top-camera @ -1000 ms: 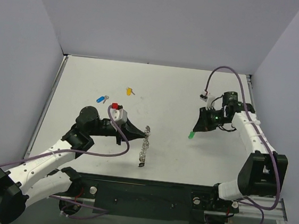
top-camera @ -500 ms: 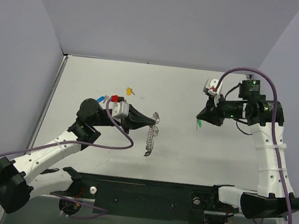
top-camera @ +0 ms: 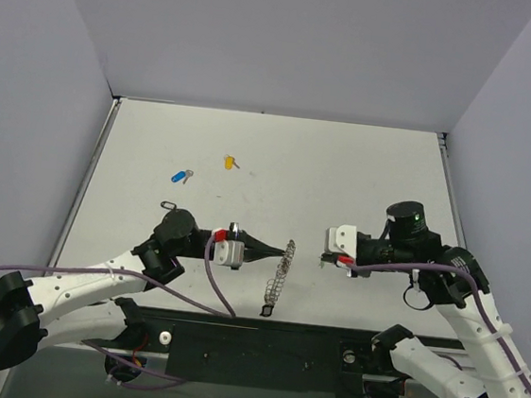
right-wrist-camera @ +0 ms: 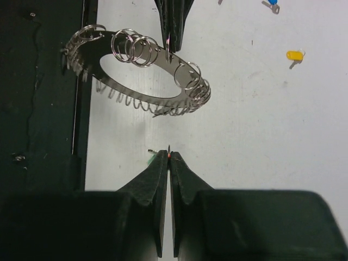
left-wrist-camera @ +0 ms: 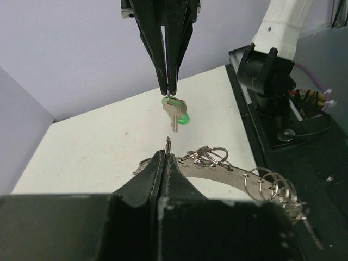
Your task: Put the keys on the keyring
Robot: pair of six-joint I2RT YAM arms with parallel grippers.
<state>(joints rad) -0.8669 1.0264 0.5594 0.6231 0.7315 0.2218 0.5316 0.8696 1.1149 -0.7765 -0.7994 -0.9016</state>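
Observation:
My left gripper (top-camera: 277,250) is shut on one small wire loop (left-wrist-camera: 168,144) of the keyring (top-camera: 279,275), which hangs edge-on from it above the table. In the left wrist view the flat metal hoop (left-wrist-camera: 217,173) curves off to the right behind my fingertips. My right gripper (top-camera: 322,256) faces it tip to tip, a short gap away, shut on the green-headed key (left-wrist-camera: 175,111), whose blade hangs below the jaws. In the right wrist view only a green sliver (right-wrist-camera: 150,161) shows beside the closed tips (right-wrist-camera: 169,157), with the keyring (right-wrist-camera: 141,76) beyond.
A blue-headed key (top-camera: 182,176) and a yellow-headed key (top-camera: 230,162) lie on the white table at the far left. A dark piece (top-camera: 268,311) hangs at the ring's lower end. The black base rail (top-camera: 250,345) runs along the near edge; grey walls enclose the table.
Both arms have swung toward the near middle. The left gripper carried the keyring right and nearer; the right gripper brought the green-headed key left until the two tips face each other.

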